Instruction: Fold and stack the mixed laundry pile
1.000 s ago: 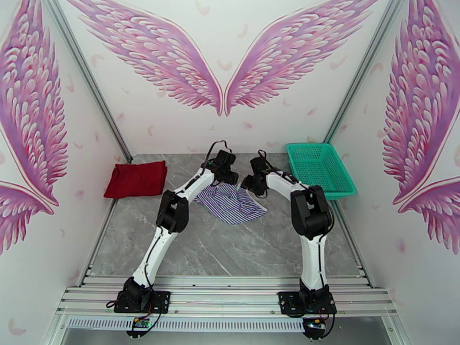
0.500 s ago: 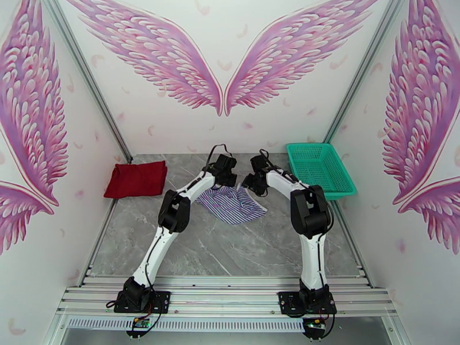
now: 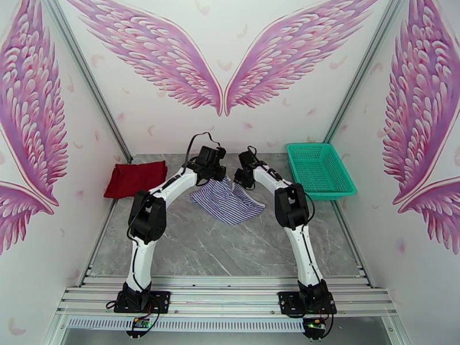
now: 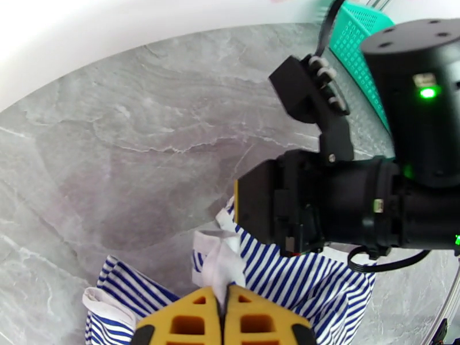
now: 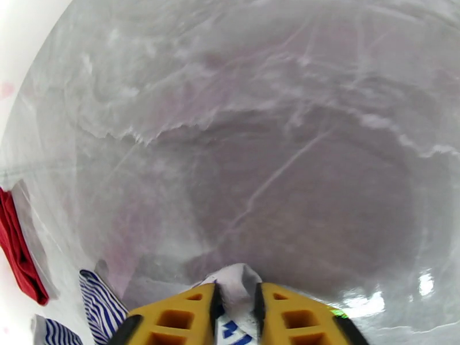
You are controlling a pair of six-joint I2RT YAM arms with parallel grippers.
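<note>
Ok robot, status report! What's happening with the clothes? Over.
Left end effector shut on striped shirt. Right end effector shut on it too. Red T-shirt lies far left. Teal basket far right, not in the way.

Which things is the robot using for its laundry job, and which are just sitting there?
For the job:
- striped shirt, pinched by the left end effector and the right end effector

Just sitting there:
- red T-shirt, lying apart from the striped shirt
- green basket
</note>
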